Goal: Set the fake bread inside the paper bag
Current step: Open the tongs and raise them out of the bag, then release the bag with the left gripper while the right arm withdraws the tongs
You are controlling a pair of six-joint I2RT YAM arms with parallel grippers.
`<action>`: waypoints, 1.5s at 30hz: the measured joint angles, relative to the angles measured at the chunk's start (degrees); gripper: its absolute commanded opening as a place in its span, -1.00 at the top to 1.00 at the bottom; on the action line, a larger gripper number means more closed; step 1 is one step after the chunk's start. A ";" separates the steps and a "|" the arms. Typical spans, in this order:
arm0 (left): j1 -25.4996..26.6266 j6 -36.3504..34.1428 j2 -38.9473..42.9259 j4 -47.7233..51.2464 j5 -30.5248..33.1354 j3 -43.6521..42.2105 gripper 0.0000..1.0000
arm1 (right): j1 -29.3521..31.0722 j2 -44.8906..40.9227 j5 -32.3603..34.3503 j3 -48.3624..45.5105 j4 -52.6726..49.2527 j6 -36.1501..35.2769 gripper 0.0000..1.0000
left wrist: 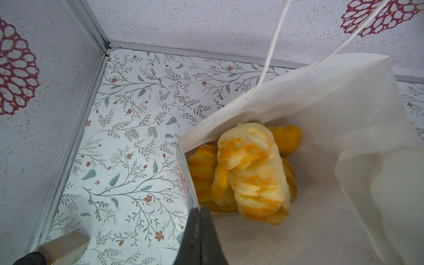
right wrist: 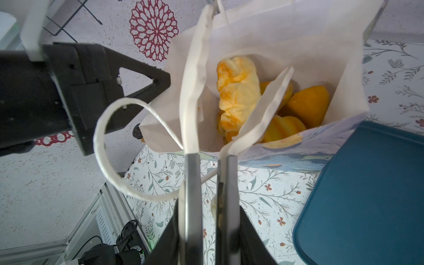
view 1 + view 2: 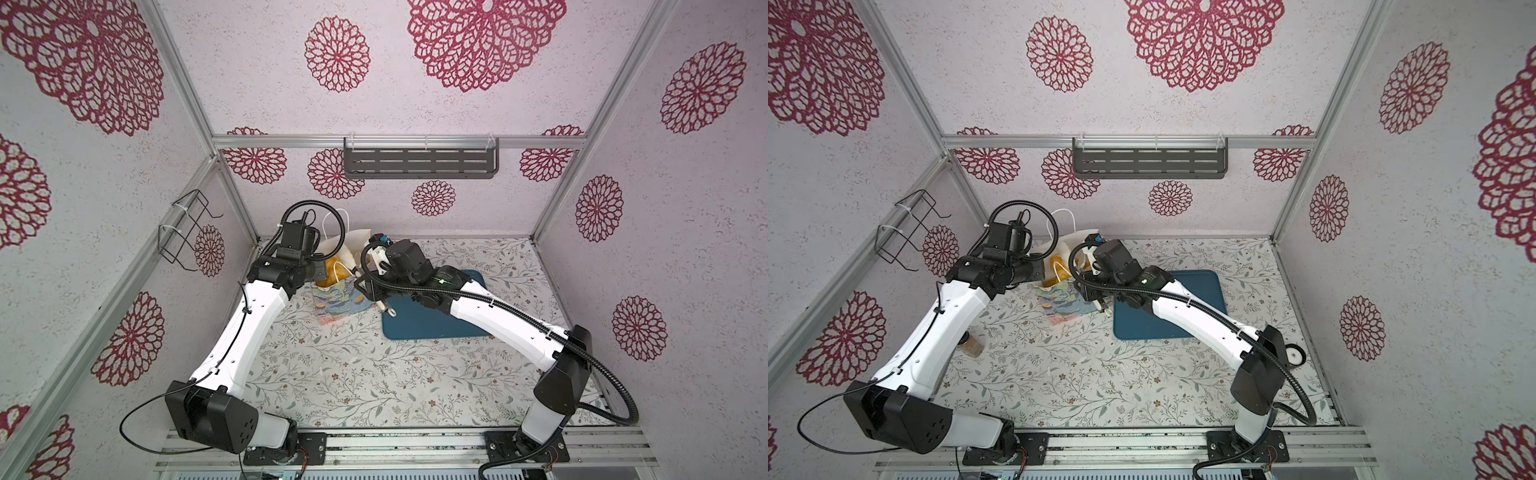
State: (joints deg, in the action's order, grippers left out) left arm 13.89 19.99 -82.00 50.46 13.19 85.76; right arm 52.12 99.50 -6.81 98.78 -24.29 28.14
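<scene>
The paper bag [image 3: 337, 302] [image 3: 1065, 306] stands upright at the back of the table, left of centre. Several glossy yellow fake breads [image 1: 250, 169] [image 2: 238, 91] lie inside on its white bottom, also showing from above [image 3: 334, 272]. My left gripper [image 1: 199, 210] is shut on the bag's rim and holds the mouth wide. My right gripper [image 2: 210, 206] grips cream-coloured tongs [image 2: 195, 91]. Their two blades reach into the bag, spread a little, with nothing between them. One blade hides part of the breads from my right wrist view.
A flat teal tray [image 3: 432, 324] [image 2: 367, 195] lies just right of the bag under my right arm. A white cord handle [image 2: 101, 137] loops beside the tongs. A small brownish jar [image 3: 971, 345] stands by my left arm. The back wall and corner post are close behind the bag.
</scene>
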 measured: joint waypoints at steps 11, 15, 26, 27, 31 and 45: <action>0.11 0.00 0.00 0.02 0.04 0.00 1.00 | -0.20 -2.49 2.32 0.09 -0.24 -0.63 0.32; 0.11 0.00 0.00 0.00 0.04 0.00 1.00 | -0.59 -4.20 3.08 0.09 -0.90 -1.29 0.32; 0.13 0.20 0.00 0.00 0.00 0.00 1.00 | -3.69 -11.19 6.91 -2.86 -1.88 -2.86 0.34; 0.13 0.24 0.00 -0.02 -0.02 0.00 1.00 | -4.13 -12.09 7.30 -3.67 -1.90 -3.02 0.35; 0.13 0.52 0.00 -0.04 0.00 0.00 0.97 | -6.78 -16.24 9.11 -8.07 -2.38 -3.10 0.36; 0.11 1.84 1.44 -2.36 1.20 -0.76 -0.23 | -15.41 -28.59 13.05 -23.39 -2.58 -4.13 0.32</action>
State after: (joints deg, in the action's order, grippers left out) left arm 14.00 21.82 -80.55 48.10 14.39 84.99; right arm 36.71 70.91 6.24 75.40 -26.87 24.01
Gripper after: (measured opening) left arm 0.558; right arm 0.341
